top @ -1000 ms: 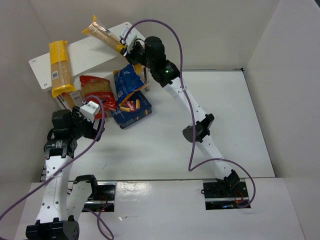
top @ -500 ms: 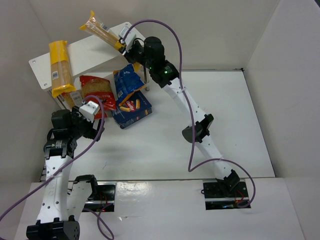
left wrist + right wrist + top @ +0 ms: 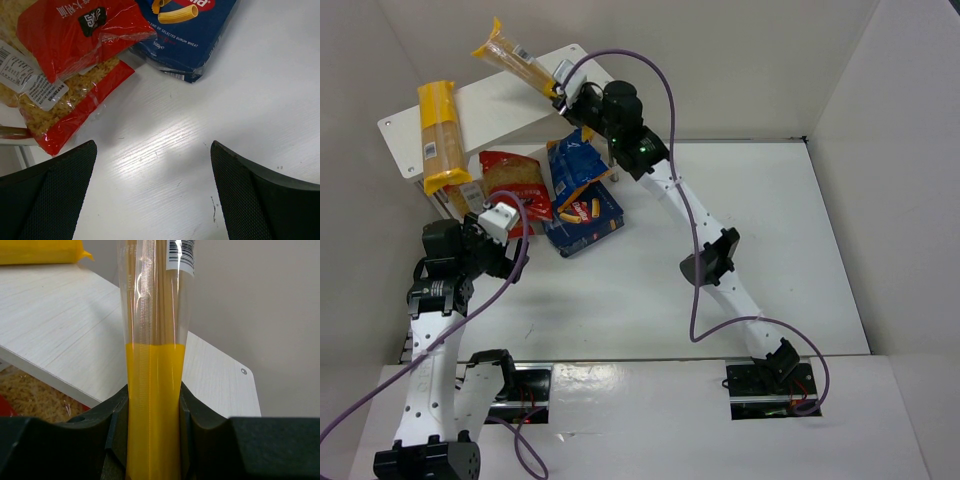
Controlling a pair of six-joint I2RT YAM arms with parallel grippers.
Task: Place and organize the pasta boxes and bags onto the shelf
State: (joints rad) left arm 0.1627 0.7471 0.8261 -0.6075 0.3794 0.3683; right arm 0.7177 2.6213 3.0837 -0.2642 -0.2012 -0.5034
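My right gripper point(image 3: 563, 92) is shut on one yellow-and-clear spaghetti bag point(image 3: 516, 63), holding it by its yellow end above the right part of the white shelf point(image 3: 510, 105); the wrist view shows the bag point(image 3: 153, 405) clamped between the pads. The second spaghetti bag point(image 3: 440, 134) lies across the shelf's left end. The red pasta bag point(image 3: 510, 181), the blue bag point(image 3: 574, 165) and the flat dark-blue box point(image 3: 588, 220) lie on the table below the shelf's front. My left gripper point(image 3: 500, 215) is open and empty, just near of the red bag point(image 3: 75, 50).
White walls close in the table at the back and on both sides. The shelf stands in the far left corner. A purple cable loops above each arm.
My right gripper has barely moved the spaghetti bag held over the shelf. The left arm has not moved.
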